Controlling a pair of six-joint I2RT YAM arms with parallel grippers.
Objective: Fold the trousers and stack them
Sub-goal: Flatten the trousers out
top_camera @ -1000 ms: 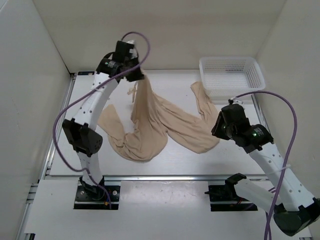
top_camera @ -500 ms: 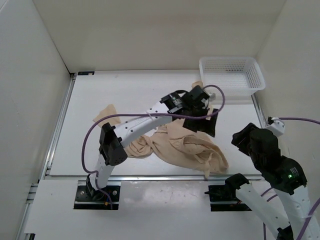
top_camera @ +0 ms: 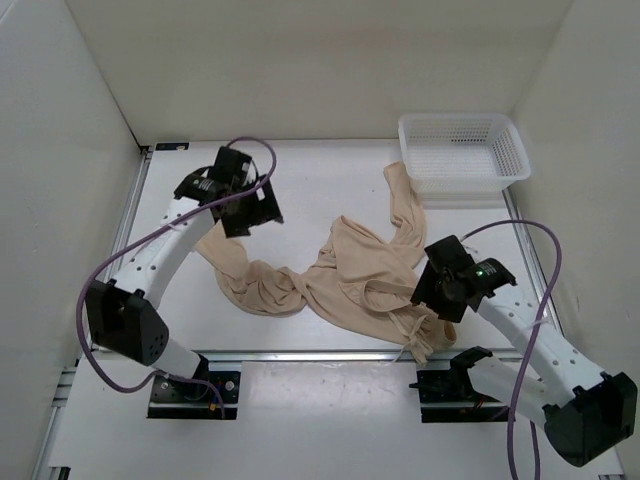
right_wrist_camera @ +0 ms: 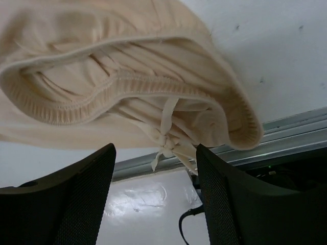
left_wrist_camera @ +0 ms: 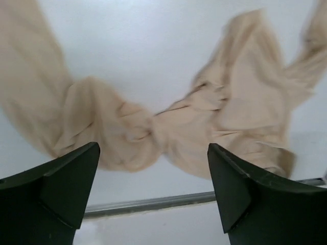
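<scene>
The beige trousers (top_camera: 340, 280) lie crumpled across the middle of the table. One leg runs left (top_camera: 235, 275), the other reaches back toward the basket (top_camera: 400, 195). Their elastic waistband (right_wrist_camera: 127, 89) with a knotted drawstring (right_wrist_camera: 166, 140) bulges at the front right. My left gripper (top_camera: 255, 212) hangs open above the left leg end; in the left wrist view (left_wrist_camera: 153, 196) nothing sits between its fingers (left_wrist_camera: 66, 189) and the trousers (left_wrist_camera: 153, 127) lie below. My right gripper (top_camera: 432, 292) hovers open just over the waistband, with its fingers (right_wrist_camera: 87, 194) apart and empty (right_wrist_camera: 156, 199).
A white mesh basket (top_camera: 465, 182) stands at the back right, touching the trousers' far leg. A metal rail (top_camera: 300, 355) runs along the table's front edge, close under the waistband (right_wrist_camera: 286, 138). White walls close in the left, right and back sides.
The left gripper let go of the trousers, which dropped into a crumpled heap, and swung from the middle right back to the left. The right arm moved in over the waistband, jaws widening.
</scene>
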